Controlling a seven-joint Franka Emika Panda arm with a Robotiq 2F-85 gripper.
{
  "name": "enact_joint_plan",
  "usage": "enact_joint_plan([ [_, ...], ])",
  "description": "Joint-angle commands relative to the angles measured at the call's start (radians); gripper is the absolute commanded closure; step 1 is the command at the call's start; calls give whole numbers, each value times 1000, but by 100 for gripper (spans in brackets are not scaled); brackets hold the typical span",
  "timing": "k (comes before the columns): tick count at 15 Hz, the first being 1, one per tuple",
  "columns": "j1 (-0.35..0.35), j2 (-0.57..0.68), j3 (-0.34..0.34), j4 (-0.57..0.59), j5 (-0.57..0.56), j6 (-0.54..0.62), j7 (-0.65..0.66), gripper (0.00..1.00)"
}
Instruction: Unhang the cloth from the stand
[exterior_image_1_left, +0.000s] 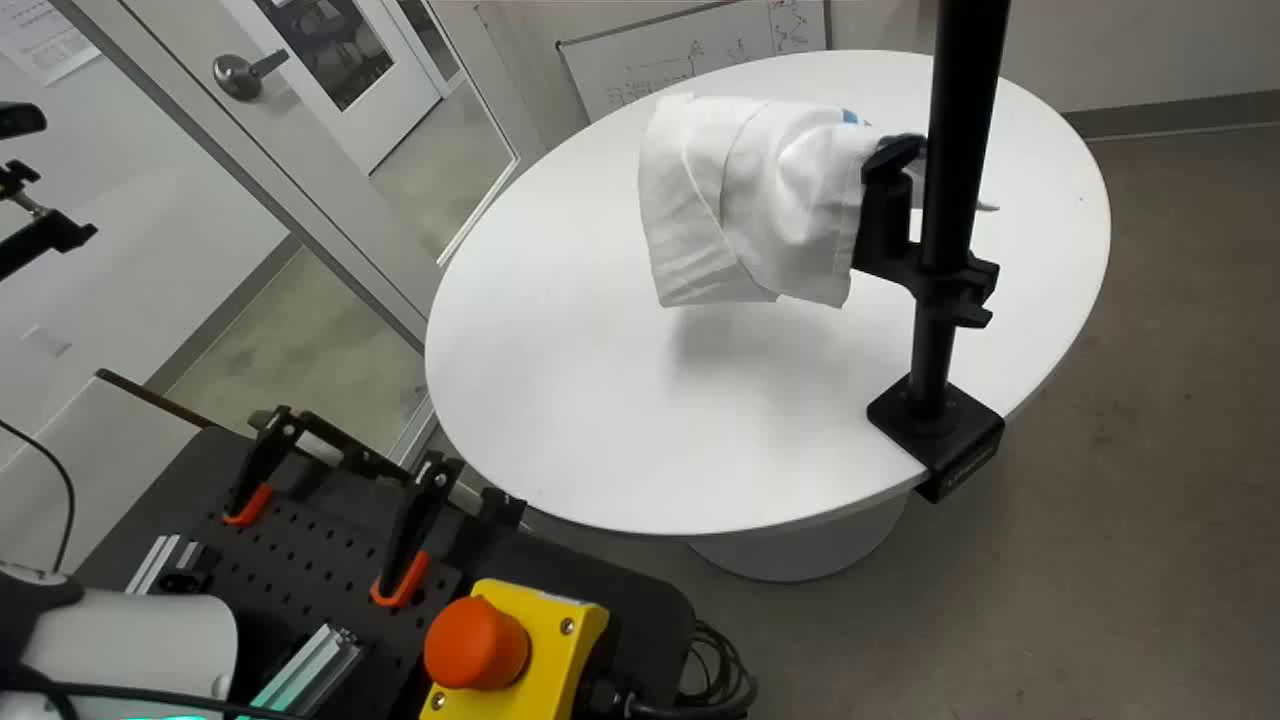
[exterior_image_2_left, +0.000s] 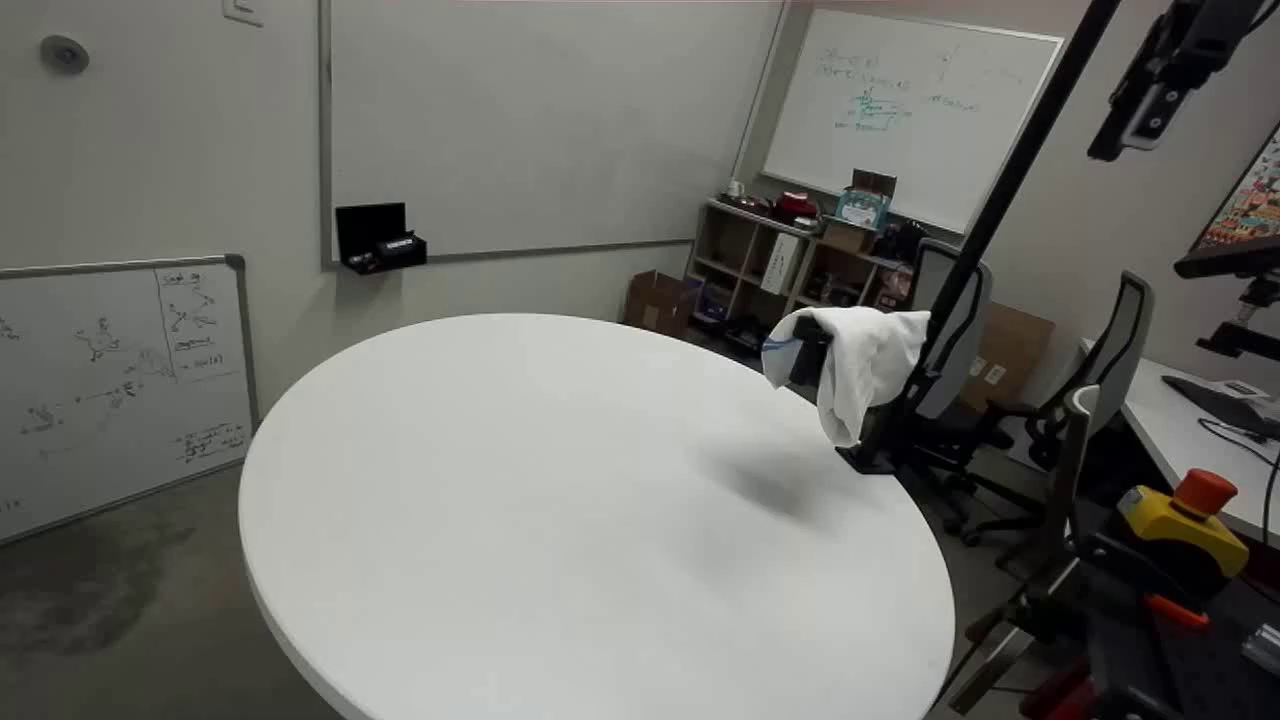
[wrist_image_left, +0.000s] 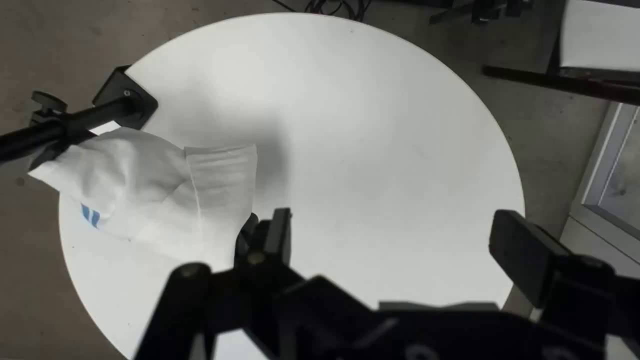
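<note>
A white cloth with blue marks hangs draped over a short arm of the black stand, above the white round table. The cloth shows in both exterior views (exterior_image_1_left: 750, 205) (exterior_image_2_left: 872, 365) and at the left of the wrist view (wrist_image_left: 150, 192). The stand is a black pole (exterior_image_1_left: 945, 170) (exterior_image_2_left: 1005, 185) (wrist_image_left: 37, 142) clamped at the table's edge. My gripper (wrist_image_left: 391, 220) is open and empty, with wide-apart fingers over the table. In the wrist view the cloth lies to the left of the left finger. In an exterior view the gripper (exterior_image_2_left: 1125, 135) is high at the upper right, apart from the cloth.
The round table (exterior_image_1_left: 560, 400) (exterior_image_2_left: 550, 520) (wrist_image_left: 380, 125) stands below the cloth. A yellow box with a red button (exterior_image_1_left: 520, 650) (exterior_image_2_left: 1185, 525) sits on the black cart (exterior_image_1_left: 300, 560). Office chairs (exterior_image_2_left: 1100, 370) stand behind the stand. A whiteboard (exterior_image_2_left: 120, 370) leans on the wall.
</note>
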Motion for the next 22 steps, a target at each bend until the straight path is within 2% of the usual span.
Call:
enact_joint_plan([
  [1, -3, 0, 3, 2, 2, -2, -1, 0],
  [9, -7, 4, 1, 7, 3, 7, 7, 0],
  [13, -37, 65, -37, 83, 7, 26, 15, 0],
  [17, -83, 185, -76, 184, -14, 92, 12, 0],
  [22, -115, 409, -118, 321, 11, 180, 14, 0],
])
